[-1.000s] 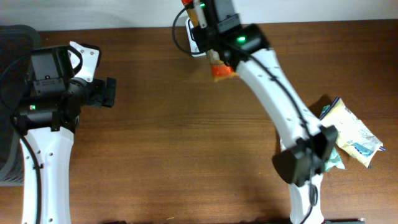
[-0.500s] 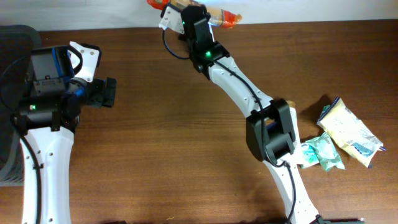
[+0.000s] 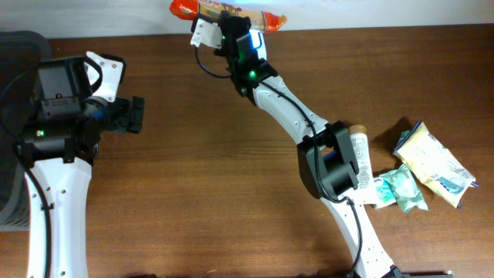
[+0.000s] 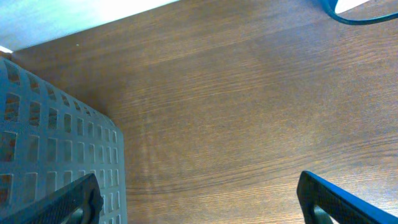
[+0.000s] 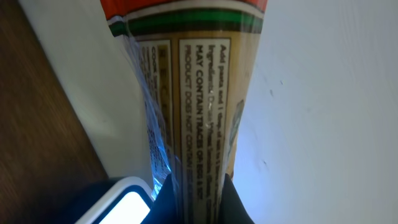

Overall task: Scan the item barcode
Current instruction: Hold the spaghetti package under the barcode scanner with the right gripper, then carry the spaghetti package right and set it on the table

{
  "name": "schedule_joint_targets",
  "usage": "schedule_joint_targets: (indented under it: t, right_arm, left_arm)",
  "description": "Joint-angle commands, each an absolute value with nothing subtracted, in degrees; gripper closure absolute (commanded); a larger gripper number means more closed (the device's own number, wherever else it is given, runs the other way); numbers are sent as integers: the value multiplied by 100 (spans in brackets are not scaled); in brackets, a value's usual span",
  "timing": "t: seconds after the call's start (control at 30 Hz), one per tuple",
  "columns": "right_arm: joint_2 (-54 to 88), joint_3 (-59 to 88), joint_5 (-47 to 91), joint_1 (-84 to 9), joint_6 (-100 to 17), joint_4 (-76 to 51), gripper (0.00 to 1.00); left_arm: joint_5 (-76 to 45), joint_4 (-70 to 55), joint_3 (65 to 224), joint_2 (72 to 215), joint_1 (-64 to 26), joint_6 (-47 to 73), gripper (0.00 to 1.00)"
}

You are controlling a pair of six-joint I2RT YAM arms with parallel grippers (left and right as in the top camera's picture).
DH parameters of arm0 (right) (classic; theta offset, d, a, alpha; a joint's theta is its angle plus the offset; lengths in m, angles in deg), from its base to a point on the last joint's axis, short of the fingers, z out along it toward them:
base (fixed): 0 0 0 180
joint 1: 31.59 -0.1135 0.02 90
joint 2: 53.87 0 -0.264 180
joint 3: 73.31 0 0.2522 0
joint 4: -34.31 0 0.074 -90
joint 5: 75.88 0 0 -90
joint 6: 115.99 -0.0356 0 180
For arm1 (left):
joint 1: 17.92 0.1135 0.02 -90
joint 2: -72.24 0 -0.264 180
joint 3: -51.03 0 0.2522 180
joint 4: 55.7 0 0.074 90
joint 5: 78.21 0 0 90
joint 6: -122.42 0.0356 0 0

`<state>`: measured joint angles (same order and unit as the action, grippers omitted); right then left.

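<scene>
My right gripper clamps a long tan packet with orange ends and black print; my left gripper gapes wide.

On a brown wooden table: yellow packet touching green-white pouch at right, labelled tube just beside them, grey lattice crate at far left.

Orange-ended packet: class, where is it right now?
In the overhead view the packet is top centre-left, over the far edge of the table, clamped in the right gripper.
</scene>
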<state>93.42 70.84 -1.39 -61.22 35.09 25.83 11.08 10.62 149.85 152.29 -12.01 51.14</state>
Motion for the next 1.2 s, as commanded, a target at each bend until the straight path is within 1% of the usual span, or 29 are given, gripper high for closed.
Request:
schedule_joint_targets:
  t: [0.0, 0.13, 0.2, 0.3, 0.37, 0.43, 0.5, 0.6, 0.7, 0.77, 0.83, 0.93, 1.03, 1.07, 1.17]
  right_arm:
    - [9079, 7375, -152, -6229, 3504, 2808, 96]
    - [8988, 7375, -152, -6244, 3502, 2804, 96]
    - [8817, 7375, -150, -6244, 3321, 2653, 96]
    - [8341, 7375, -189, -6242, 3026, 2076, 96]
    - [7862, 7375, -449, -6244, 2582, 1510, 96]
    - [7265, 7377, -851, -6255, 1695, 389, 96]
    - [6793, 7377, -1131, -6266, 552, -805, 96]
    - [6142, 7377, -1184, -6259, -1418, -2984, 96]
    - [5939, 7377, -1160, -6242, -3477, -4953, 96]
    - [6017, 7375, -830, -6172, -4200, -5950, 96]
    - [6172, 7272, -314, -5999, -4493, -6678, 96]
    - [6273, 6820, 239, -5730, -4500, -6949, 96]
    - [6288, 5913, 493, -5389, -4631, -6831, 96]
    - [6288, 5198, 488, -5191, -4622, -6476, 96]
    - [6288, 4370, 429, -4906, -4397, -5878, 96]
  left_arm:
    - [1046, 1049, 15018, 15194, -1185, 5201, 1]
    - [1046, 1049, 15018, 15194, -1185, 5201, 1]
    - [1046, 1049, 15018, 15194, -1185, 5201, 1]
    - [1046, 1049, 15018, 15194, -1185, 5201, 1]
    - [1046, 1049, 15018, 15194, -1185, 5201, 1]
    - [1046, 1049, 15018, 15194, -1185, 5201, 1]
    - [1046, 1049, 15018, 15194, -1185, 5201, 1]
    - [1046, 1049, 15018, 15194, -1185, 5201, 1]
    - [1046, 1049, 15018, 15194, -1185, 5201, 1]
    - [1046, 1049, 15018, 15194, -1185, 5201, 1]
    - [1046, 1049, 15018, 15194, -1185, 5201, 1]
    - [1046, 1049, 15018, 15194, -1185, 5201, 1]
    - [1046, 1049, 15018, 15194, -1185, 5201, 1]
    - [1046, 1047, 15018, 15194, -1185, 5201, 1]
    - [1046, 1049, 15018, 15194, -1185, 5201, 1]
